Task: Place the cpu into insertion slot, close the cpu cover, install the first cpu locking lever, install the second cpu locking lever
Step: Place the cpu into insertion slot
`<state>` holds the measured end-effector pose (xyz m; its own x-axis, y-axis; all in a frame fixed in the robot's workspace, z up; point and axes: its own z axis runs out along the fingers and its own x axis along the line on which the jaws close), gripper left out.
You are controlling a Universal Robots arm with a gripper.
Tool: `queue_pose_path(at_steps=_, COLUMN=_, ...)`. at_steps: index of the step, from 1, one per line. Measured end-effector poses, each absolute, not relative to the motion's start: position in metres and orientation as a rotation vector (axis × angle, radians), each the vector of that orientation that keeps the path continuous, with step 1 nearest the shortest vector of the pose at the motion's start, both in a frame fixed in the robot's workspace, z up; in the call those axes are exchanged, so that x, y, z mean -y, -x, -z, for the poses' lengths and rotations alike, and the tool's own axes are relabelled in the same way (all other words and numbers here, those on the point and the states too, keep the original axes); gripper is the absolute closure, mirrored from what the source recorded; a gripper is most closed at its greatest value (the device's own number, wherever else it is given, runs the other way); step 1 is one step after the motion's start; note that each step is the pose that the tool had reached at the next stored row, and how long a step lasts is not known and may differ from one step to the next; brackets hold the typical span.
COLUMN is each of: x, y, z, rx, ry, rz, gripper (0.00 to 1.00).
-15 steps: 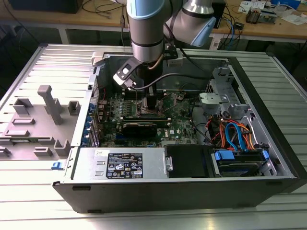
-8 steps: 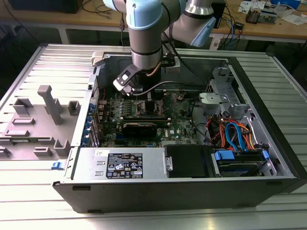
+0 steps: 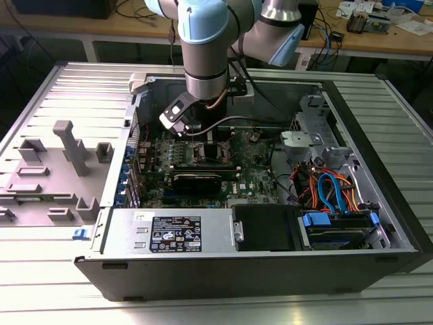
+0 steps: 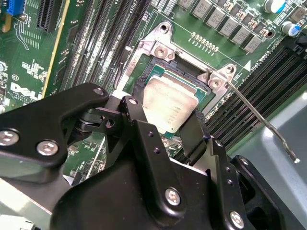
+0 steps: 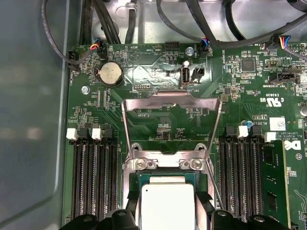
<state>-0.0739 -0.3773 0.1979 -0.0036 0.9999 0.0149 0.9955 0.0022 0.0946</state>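
Observation:
The cpu point(image 4: 169, 98), a small square chip with a dull silver top, sits level over the insertion slot point(image 4: 158, 52) on the green motherboard. My gripper point(image 4: 167, 112) is shut on the cpu, one black finger point(image 4: 138, 103) on each of two opposite sides. In the first wrist view the cpu point(image 5: 168, 203) lies between the fingers point(image 5: 205, 200). The cpu cover point(image 5: 171, 98), a silvery frame with a large window, is swung open and stands back from the slot. A thin locking lever point(image 4: 261, 120) sticks out free beside the slot. In the exterior view the arm point(image 3: 203, 74) reaches down into the computer case.
Long black memory slots point(image 5: 91, 177) run on both sides of the slot. Black cables point(image 5: 110, 19) hang at the case wall. A power supply point(image 3: 172, 230), a drive bay with coloured wires point(image 3: 335, 189) and a grey fixture point(image 3: 64, 162) at the exterior view's left surround the work.

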Motion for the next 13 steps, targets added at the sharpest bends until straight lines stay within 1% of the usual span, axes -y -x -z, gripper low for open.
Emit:
queue_pose_path(at_steps=5, x=0.3771, y=0.0738, z=-0.2037, rx=-2.183, ry=-2.177, rz=-0.121, gripper=0.46)
queue_pose_path(at_steps=13, x=0.3773, y=0.0739, z=-0.2004, rx=-2.184, ry=-2.178, rz=-0.119, gripper=0.46)
